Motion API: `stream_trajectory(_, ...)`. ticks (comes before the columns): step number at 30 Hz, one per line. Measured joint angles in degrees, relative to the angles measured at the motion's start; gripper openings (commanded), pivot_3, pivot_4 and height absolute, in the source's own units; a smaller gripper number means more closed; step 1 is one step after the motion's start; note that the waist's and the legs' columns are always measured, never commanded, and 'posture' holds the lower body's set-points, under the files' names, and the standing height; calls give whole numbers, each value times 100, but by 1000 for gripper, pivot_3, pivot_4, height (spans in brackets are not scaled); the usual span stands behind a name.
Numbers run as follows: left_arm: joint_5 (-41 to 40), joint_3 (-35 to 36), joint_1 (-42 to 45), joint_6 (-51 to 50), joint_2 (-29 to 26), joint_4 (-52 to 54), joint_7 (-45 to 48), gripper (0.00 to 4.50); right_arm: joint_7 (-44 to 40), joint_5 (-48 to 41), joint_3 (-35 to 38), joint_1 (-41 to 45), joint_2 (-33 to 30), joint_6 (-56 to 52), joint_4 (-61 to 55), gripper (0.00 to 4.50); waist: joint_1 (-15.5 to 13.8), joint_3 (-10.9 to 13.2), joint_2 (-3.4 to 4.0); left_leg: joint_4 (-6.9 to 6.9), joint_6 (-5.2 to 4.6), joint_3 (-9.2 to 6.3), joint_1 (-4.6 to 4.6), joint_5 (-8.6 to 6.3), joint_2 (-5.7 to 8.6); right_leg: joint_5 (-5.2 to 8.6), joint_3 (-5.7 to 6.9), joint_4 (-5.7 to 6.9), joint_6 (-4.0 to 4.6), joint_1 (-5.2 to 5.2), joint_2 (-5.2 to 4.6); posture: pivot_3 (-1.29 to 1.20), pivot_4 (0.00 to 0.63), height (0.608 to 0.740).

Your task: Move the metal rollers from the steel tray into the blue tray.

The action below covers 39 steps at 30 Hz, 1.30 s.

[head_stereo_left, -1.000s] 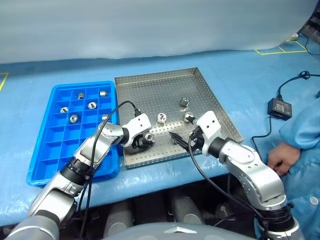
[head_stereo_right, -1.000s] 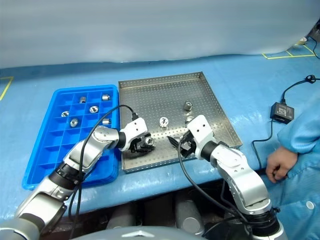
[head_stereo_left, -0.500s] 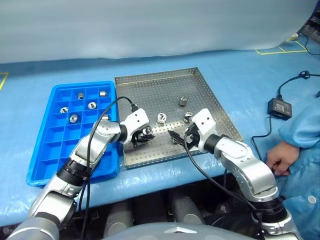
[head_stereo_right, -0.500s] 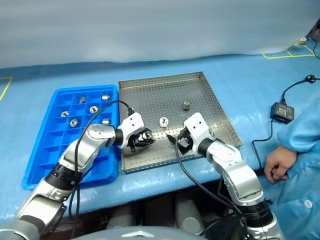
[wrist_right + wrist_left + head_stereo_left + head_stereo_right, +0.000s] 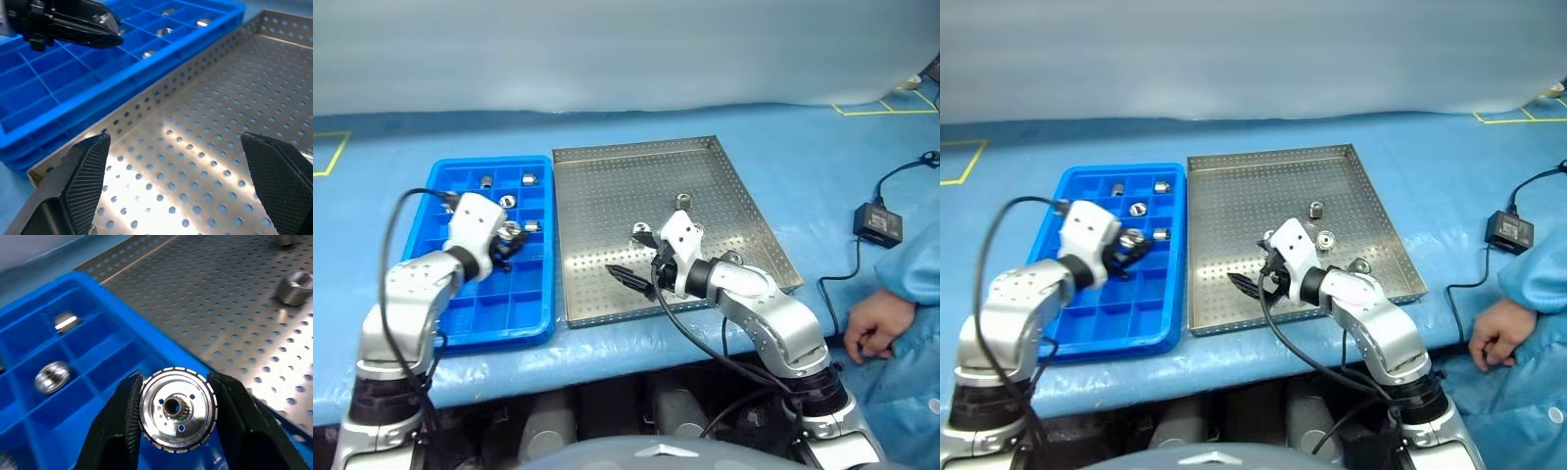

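Note:
My left gripper [image 5: 507, 241] is shut on a metal roller [image 5: 177, 410], a shiny toothed disc with a central hole. It hangs over the middle compartments of the blue tray [image 5: 499, 309]. Several rollers [image 5: 507, 201] lie in the tray's far compartments. The steel tray [image 5: 607, 186] sits just right of the blue one. One roller [image 5: 683, 201] stands near its centre, and others lie close to my right arm. My right gripper [image 5: 628, 278] hovers open over the steel tray's near part, its fingers [image 5: 83, 176] wide apart with nothing between them.
A person's hand [image 5: 869, 339] in a blue sleeve rests at the table's right edge. A black power adapter [image 5: 879, 221] with its cable lies on the blue table cover to the right of the steel tray.
My left gripper shut on a roller in the steel tray, then carried it up and leftwards to over the blue tray. The right gripper moved slightly left, still open. The camera view shifted.

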<state>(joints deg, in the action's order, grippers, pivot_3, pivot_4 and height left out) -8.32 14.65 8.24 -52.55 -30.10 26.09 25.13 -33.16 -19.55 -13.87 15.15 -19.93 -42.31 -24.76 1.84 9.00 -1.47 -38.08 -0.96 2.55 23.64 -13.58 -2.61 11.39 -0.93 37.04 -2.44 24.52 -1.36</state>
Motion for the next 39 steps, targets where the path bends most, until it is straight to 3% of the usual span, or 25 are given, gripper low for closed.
stream_trajectory(4,165,618,-50,-381,300,67,-761,1801,-17,66,-91,40,-83,-7,43,4500,-186,-7,-11,-3,-8,2,1,5,5,8,2,-4,15,-5,-11,61,150,740)
stream_trajectory(12,258,313,-47,-295,712,-476,-1286,1801,57,123,-184,40,-44,-53,81,4500,-276,-13,-21,-4,-10,6,1,7,7,-2,4,-5,44,-5,-6,47,150,740)
stream_trajectory(20,431,154,273,-139,755,-825,-1742,4444,140,129,-229,-65,-79,-97,-53,4500,-256,-13,-23,-4,-10,8,3,7,7,-7,3,-6,51,-3,-7,21,150,740)
stream_trajectory(28,84,31,463,339,1051,-725,-1549,4479,248,151,-228,-80,-150,-168,-84,4500,-213,-14,-25,-2,-10,12,7,7,9,-9,5,-8,54,-2,-9,-5,150,740)
stream_trajectory(35,-537,-1803,1138,965,742,-542,376,4479,422,298,-144,-122,-367,-208,-193,4500,-155,-15,-25,-7,-10,29,8,7,11,-7,5,-9,57,-2,-6,-64,150,740)
stream_trajectory(39,-310,-2650,1889,1369,768,-1625,892,4479,457,293,97,-364,-545,-275,-496,4500,-72,-16,-23,-6,-11,28,9,8,9,8,3,-8,34,-1,0,-129,150,740)
